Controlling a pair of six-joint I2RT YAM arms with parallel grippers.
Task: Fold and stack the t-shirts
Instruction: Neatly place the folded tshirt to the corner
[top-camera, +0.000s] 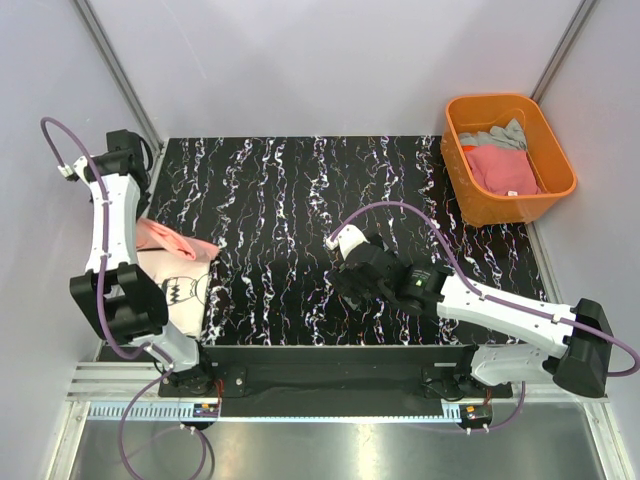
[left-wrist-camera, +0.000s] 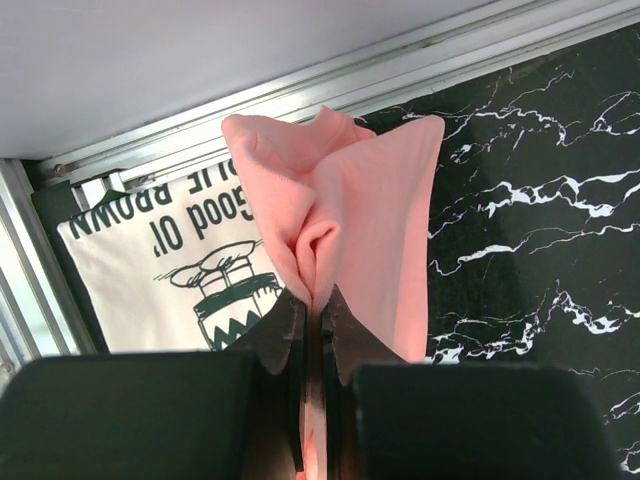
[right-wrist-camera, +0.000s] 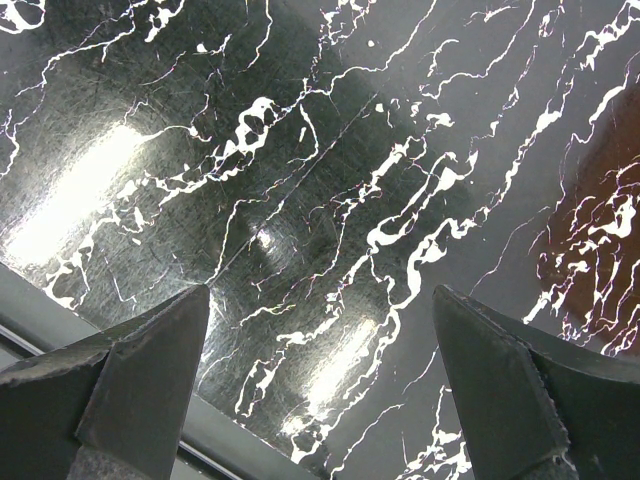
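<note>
Top external view is showing the task's cloth crowding the table's 8 o'clock corner. A soft salmon-pink cotton t-shirt (top-camera: 172, 240) is hanging bunched there, overlapping the far edge of a flat white t-shirt with black printed lettering (top-camera: 185, 295). The left gripper (left-wrist-camera: 312, 305) is pinching a fold of the salmon cloth between tightly closed fingers. In the left wrist view the cloth is running away from the fingertips toward 12 o'clock, its long axis heading for the aluminium side rail (left-wrist-camera: 300, 95).

That rail and the wall are sitting just beside the pile at 9 o'clock, leaving little room that way. The black marble-patterned tabletop (top-camera: 280, 200) is lying bare toward 3 o'clock, so any spreading probably belongs there. The left arm is much the nearer one.

The right gripper (right-wrist-camera: 322, 292) is hovering low over bare tabletop near the table's middle, fingers spread wide and holding nothing, well apart from both shirts.

At 2 o'clock, a rigid orange plastic tub (top-camera: 497, 99) is holding a crumpled grey t-shirt (top-camera: 495, 138) and a deeper pink t-shirt (top-camera: 500, 168), both waiting unfolded.
</note>
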